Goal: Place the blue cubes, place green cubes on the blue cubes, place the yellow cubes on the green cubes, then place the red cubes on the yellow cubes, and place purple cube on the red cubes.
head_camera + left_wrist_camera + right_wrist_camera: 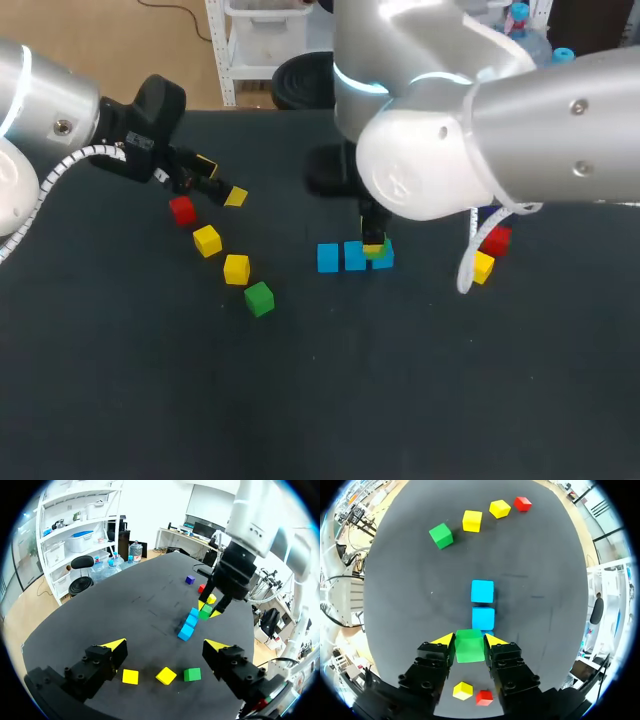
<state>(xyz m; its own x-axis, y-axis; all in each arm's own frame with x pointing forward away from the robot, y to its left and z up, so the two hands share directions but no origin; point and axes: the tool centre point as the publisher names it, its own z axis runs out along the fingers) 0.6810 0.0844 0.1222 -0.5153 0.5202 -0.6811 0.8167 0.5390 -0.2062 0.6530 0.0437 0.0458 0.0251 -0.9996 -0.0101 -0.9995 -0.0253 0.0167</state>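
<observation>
Three blue cubes (340, 257) lie in a row at the table's middle. My right gripper (374, 244) is shut on a green cube (469, 647), directly over the row's right-end blue cube, which is mostly hidden in the right wrist view; the other two blue cubes (483, 604) lie ahead of the fingers. Whether the green cube touches the blue one I cannot tell. My left gripper (220, 182) hangs open and empty at the far left, just beyond a red cube (182, 210). Two yellow cubes (207, 240) (236, 268) and a second green cube (259, 298) trail toward the front.
Right of the blue row lie a red cube (495, 240) and a yellow cube (483, 267), partly behind my right arm. A purple cube (190, 579) sits farther off on the table, beyond those two in the left wrist view.
</observation>
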